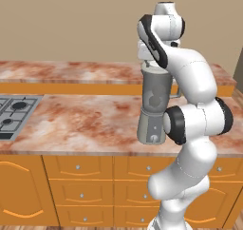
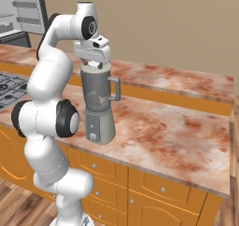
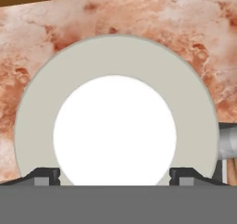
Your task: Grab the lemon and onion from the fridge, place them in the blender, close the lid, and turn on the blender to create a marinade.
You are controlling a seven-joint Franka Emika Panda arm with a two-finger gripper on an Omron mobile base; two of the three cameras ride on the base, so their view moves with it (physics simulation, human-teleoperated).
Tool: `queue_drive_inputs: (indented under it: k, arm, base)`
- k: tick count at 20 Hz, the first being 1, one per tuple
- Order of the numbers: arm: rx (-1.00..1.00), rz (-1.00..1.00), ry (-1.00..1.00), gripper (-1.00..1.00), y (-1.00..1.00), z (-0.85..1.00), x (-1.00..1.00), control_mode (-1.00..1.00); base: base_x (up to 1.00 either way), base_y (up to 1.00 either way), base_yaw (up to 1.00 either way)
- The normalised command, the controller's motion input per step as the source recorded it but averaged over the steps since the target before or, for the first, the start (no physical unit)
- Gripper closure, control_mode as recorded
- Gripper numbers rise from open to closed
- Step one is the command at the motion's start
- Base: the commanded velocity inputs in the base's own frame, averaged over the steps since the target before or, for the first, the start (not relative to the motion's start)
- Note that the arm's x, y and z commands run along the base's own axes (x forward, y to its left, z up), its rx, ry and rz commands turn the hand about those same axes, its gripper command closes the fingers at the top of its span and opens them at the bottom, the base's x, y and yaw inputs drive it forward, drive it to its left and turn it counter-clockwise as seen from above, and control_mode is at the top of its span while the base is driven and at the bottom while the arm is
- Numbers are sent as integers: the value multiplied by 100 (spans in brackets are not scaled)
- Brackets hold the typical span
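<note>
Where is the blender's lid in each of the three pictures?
Left base view: the lid peeks out atop the blender, mostly behind the arm.
Right base view: it sits on the jar's mouth, under the claw, upper left.
Hand view: the big pale ring with a white centre, mid-picture.
Shared landmark: the blender's side handle.

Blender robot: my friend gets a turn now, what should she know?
Gripper: open, right above the lid, fingers either side of its white centre, not squeezing.
Lid: sitting on the blender on the counter.
Lemon and onion: something dim shows inside the jar, can't tell what.
Fridge: far back left, open.
Left: lift the hand clear, turn the front knob.
</note>
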Motion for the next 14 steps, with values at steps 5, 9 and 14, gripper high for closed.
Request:
queue_drive_inputs:
  k: [5,9,14]
  arm:
    - [0,0,0,-100,0,0,0,-100]
    - [0,0,0,-100,0,3,0,-100]
    - [0,0,-2,-100,0,24,0,-100]
  base:
    - [0,0,0]
    - [0,0,0]
    - [0,0,0]
